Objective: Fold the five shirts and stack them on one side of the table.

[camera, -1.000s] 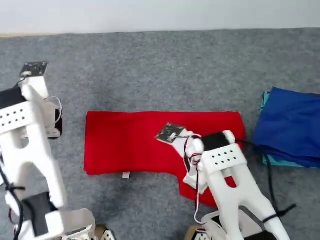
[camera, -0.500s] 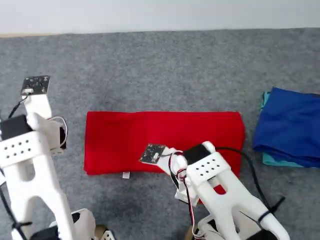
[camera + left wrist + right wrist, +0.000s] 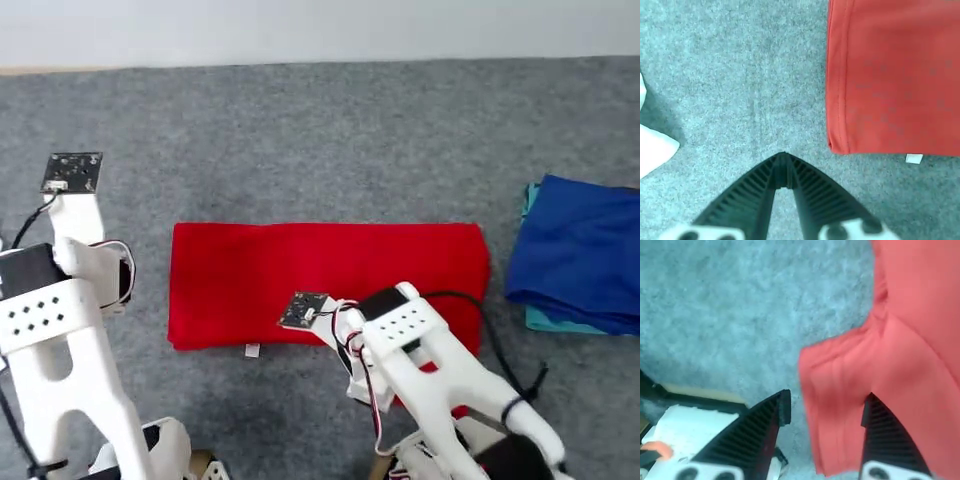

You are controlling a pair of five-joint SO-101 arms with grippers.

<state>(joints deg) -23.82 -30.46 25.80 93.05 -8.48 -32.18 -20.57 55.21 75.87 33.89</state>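
Right end effector [image 3: 827, 396] now back at the red shirt [image 3: 300, 265], jaws wide (left end effector [image 3: 785, 156] closed, beside it).

Robotics lab bench: grey felt-covered table [image 3: 300, 130], plain pale wall [image 3: 300, 30], white left arm [image 3: 60, 330] and right arm [image 3: 430, 360] with exposed wiring.

One red shirt [image 3: 300, 280] is lying flat; beside it one blue shirt [image 3: 585, 250] is resting on one teal shirt [image 3: 545, 320]. Two arms, the left arm [image 3: 60, 330] and the right arm [image 3: 430, 360], are standing near the red shirt.
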